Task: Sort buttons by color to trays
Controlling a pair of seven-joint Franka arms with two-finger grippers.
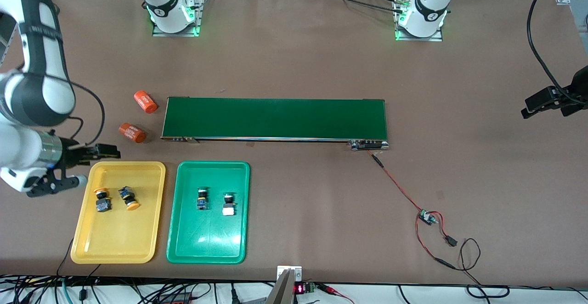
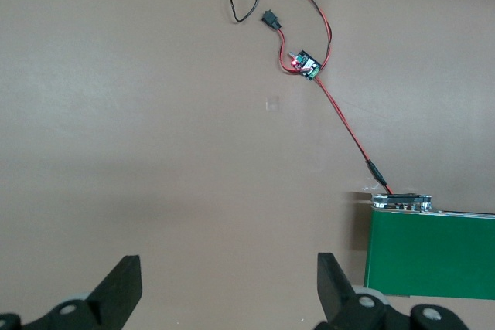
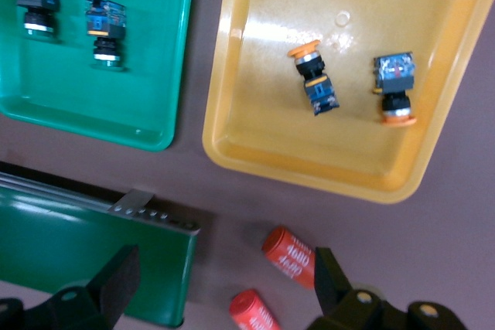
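Two yellow-orange buttons (image 1: 102, 199) (image 1: 129, 198) lie on their sides in the yellow tray (image 1: 115, 237). Two more buttons (image 1: 202, 198) (image 1: 228, 204) lie in the green tray (image 1: 206, 242) beside it; from above their caps look dark. My right gripper (image 1: 96, 166) is open and empty. It hovers over the yellow tray's corner nearest the orange cylinders. The right wrist view shows the open right gripper (image 3: 224, 276), both trays (image 3: 263, 75) (image 3: 116, 106) and all the buttons (image 3: 315, 83) (image 3: 394, 86) (image 3: 35, 1) (image 3: 104, 28). My left gripper (image 1: 528, 106) (image 2: 228, 280) waits, open and empty, over bare table at the left arm's end.
A long dark-green conveyor belt (image 1: 275, 118) lies across the middle, farther from the front camera than the trays. Two orange cylinders (image 1: 145, 102) (image 1: 132, 132) lie at its end toward the right arm. A red wire runs to a small circuit board (image 1: 427, 216).
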